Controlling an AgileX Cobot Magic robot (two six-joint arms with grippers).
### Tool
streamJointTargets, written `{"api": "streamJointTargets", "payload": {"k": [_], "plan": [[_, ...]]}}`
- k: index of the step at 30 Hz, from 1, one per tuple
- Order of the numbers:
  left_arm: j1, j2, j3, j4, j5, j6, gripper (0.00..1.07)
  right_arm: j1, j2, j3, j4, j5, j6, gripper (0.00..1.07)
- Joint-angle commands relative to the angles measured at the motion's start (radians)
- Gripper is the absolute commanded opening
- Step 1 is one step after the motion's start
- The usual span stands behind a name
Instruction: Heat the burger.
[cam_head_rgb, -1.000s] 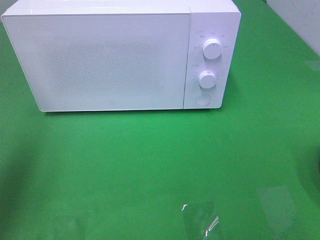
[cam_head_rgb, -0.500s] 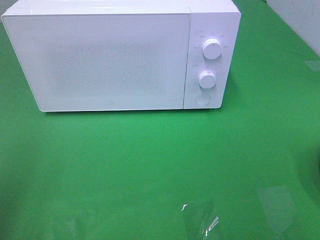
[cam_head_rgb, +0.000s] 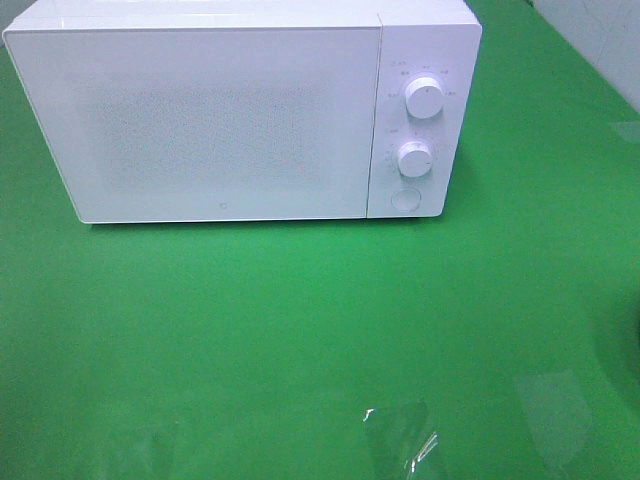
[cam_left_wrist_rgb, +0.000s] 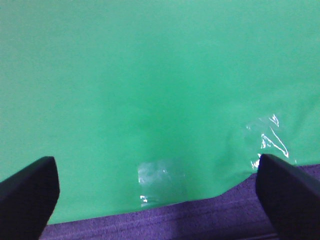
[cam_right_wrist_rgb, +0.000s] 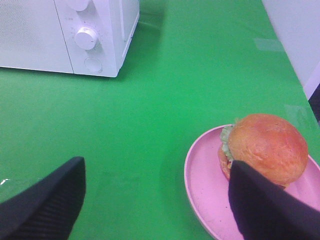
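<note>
Spreading wide on both sides, jaws, and gripping nothing. Left gripper (cam_left_wrist_rgb: 150, 200) hanging over bare green cloth (cam_left_wrist_rgb: 150, 75) near its front edge, black fingers (cam_left_wrist_rgb: 27, 192) far apart, only two scraps of clear tape (cam_left_wrist_rgb: 267, 137) glinting beneath. Not showing in the high view, either arm.

Sitting shut at the back of the table, the microwave (cam_head_rgb: 220, 110): a white, matte, boxy shell, door (cam_head_rgb: 200, 120) flush, with a faint speckled window. Stacking down its right-hand panel, two round ribbed knobs (cam_head_rgb: 425, 100) and a flat round button (cam_head_rgb: 404, 200) below them.

Right gripper (cam_right_wrist_rgb: 155, 200) hovering high and open, ribbed dark pads (cam_right_wrist_rgb: 45, 200) framing the cloth, with the burger (cam_right_wrist_rgb: 265, 147) off to the side by one finger, not between them. Resting on a pink plate (cam_right_wrist_rgb: 200, 185), well apart from the microwave: glossy golden-brown dome, frill of green lettuce at the rim, smooth plate with a shallow raised lip.

Judging the opening step here: getting that door open first, most likely by pressing the round button squarely. Then taking the plate by its lip rather than squeezing the bun, since soft bread looks easy to crush and that shiny top easy to slip on. Keeping the plate level while carrying.
</note>
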Motion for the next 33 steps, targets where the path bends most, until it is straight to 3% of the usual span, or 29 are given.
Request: {"api": "streamJointTargets", "payload": {"k": [1, 17, 26, 33], "plan": [[0.0, -0.026, 0.003, -0.001, -0.015, -0.001, 1.0, -0.003, -0.028, 0.002, 0.001, -0.008, -0.002, 0.75], [0.0, -0.083, 0.003, -0.001, -0.016, -0.001, 1.0, -0.003, -0.028, 0.002, 0.001, -0.008, -0.002, 0.75], [0.0, -0.363, 0.003, 0.003, -0.016, 0.003, 1.0, -0.003, -0.028, 0.002, 0.001, -0.008, -0.002, 0.75], [0.0, -0.376, 0.003, 0.009, -0.016, 0.002, 1.0, -0.003, -0.028, 0.002, 0.001, -0.008, -0.002, 0.75]]}}
